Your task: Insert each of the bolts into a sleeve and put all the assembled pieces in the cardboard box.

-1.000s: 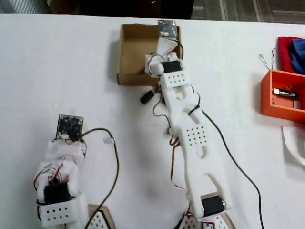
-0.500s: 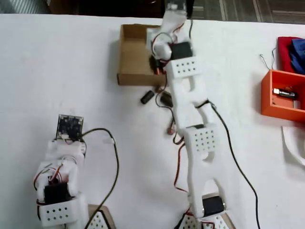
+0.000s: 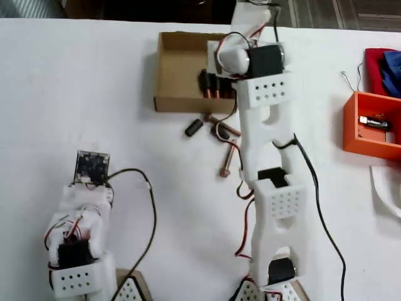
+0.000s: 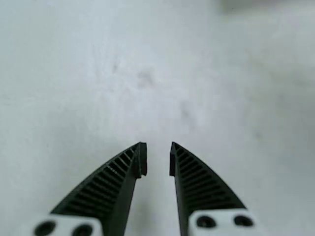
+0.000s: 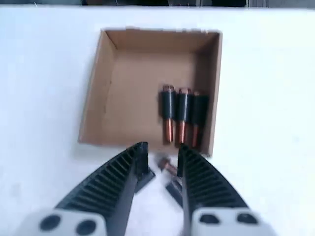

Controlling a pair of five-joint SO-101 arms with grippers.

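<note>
White surface (image 3: 94, 81), cardboard box (image 5: 93, 98) with three assembled pieces (image 5: 182, 115) inside already. A loose sleeve (image 3: 193, 127) and bolt (image 3: 225, 165) lie just outside it, so more to go. Right claw (image 5: 162, 160) and left claw (image 4: 157, 158) are both slightly apart, empty.

One cardboard box (image 5: 93, 98) is seen, and three assembled pieces (image 5: 181, 115) are counted inside it. Two loose sleeves (image 3: 193, 127) and two loose bolts (image 3: 225, 165) are counted on the table (image 3: 94, 94). One orange bin (image 3: 366, 145) is seen.
</note>
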